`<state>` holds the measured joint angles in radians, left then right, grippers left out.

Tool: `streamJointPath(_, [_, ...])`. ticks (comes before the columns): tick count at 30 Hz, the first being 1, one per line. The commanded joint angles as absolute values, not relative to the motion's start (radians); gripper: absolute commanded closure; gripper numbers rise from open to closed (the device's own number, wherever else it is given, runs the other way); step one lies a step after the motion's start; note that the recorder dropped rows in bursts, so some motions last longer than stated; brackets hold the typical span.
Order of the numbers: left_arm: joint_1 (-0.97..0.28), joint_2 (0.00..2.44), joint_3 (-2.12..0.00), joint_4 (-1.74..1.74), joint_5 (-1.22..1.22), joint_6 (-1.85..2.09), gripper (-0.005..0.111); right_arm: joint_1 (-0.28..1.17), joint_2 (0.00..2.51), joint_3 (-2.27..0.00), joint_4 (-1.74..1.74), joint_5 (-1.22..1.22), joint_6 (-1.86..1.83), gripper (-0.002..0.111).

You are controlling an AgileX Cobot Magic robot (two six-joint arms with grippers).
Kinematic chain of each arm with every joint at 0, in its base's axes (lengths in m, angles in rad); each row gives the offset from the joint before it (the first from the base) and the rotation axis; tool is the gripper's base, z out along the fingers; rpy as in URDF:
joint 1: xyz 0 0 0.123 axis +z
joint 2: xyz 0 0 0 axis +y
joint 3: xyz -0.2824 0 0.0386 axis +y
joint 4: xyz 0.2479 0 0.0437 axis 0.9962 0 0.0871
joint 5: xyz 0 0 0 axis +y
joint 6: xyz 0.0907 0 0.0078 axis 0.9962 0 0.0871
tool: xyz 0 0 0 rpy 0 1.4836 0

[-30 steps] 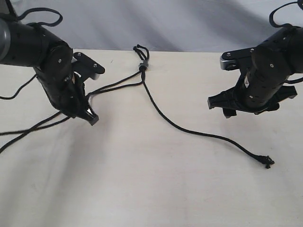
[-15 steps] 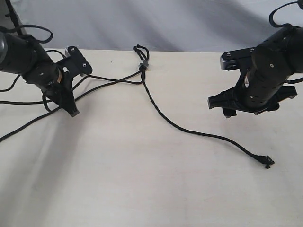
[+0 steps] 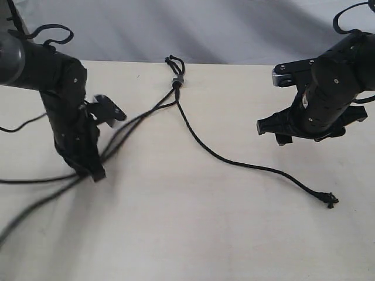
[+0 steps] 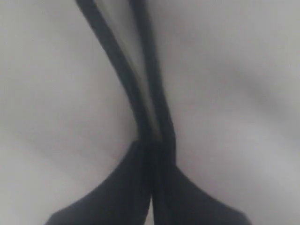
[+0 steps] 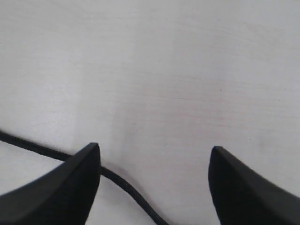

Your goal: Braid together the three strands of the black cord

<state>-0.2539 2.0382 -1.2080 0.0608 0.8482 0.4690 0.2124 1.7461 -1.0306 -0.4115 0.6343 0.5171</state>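
With the left gripper [image 3: 94, 172] low over the table [image 3: 187, 240], pinches two of the three strands [image 3: 139, 115] tight between closed fingers [image 4: 126, 187]. Holds the right gripper [image 3: 283, 134] spread wide and empty over the third strand [image 3: 246, 165]. Knot [image 3: 176, 82] of the black cord [image 3: 178, 104] near the far table edge, third strand's frayed tip [image 3: 331, 201] out to the right.

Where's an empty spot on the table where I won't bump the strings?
The biggest bare patch is the front middle of the table, between the left gripper and the loose strand. Another lies at the back, between the knot and the right gripper. The left side is crowded: two strands run into the left gripper.
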Motion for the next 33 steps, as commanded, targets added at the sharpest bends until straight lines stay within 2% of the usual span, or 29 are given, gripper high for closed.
streamJointPath(1, [-0.398, 2.032, -1.183, -0.511, 1.113, 0.97, 0.107, 0.211, 1.738, -1.034, -0.416, 0.634, 0.509, 0.046])
streamJointPath(4, [-0.443, 1.918, -1.187, -0.484, 1.06, 0.946, 0.107, 0.211, 1.738, -1.034, -0.416, 0.638, 0.509, 0.046])
streamJointPath(8, [-0.35, 1.781, -1.181, -0.293, 0.948, 0.687, 0.107, 0.211, 1.738, -1.034, -0.416, 0.638, 0.509, 0.046])
streamJointPath(12, [-0.273, 1.81, -1.181, -0.294, 0.942, 0.683, 0.107, 0.211, 1.738, -1.034, -0.4, 0.636, 0.509, 0.046])
streamJointPath(17, [-0.251, 1.867, -1.181, -0.289, 0.859, 0.67, 0.107, 0.226, 1.738, -1.034, -0.263, 0.629, 0.41, 0.046])
streamJointPath(19, [-0.251, 1.878, -1.181, -0.257, 0.813, 0.636, 0.102, 0.266, 1.738, -1.034, -0.159, 0.627, 0.308, 0.046])
streamJointPath(23, [-0.243, 1.885, -1.181, -0.183, 0.797, 0.531, 0.075, 0.372, 1.738, -1.034, -0.071, 0.608, 0.208, 0.046])
streamJointPath(25, [-0.23, 1.885, -1.181, -0.183, 0.827, 0.505, 0.066, 0.428, 1.738, -1.034, -0.071, 0.608, 0.2, 0.046])
streamJointPath(31, [-0.197, 1.885, -1.181, -0.179, 1.077, 0.491, 0.064, 0.566, 1.749, -1.034, -0.071, 0.583, 0.2, 0.046])
streamJointPath(33, [-0.197, 1.884, -1.181, -0.177, 1.078, 0.493, 0.064, 0.602, 1.762, -1.034, -0.071, 0.575, 0.2, 0.046])
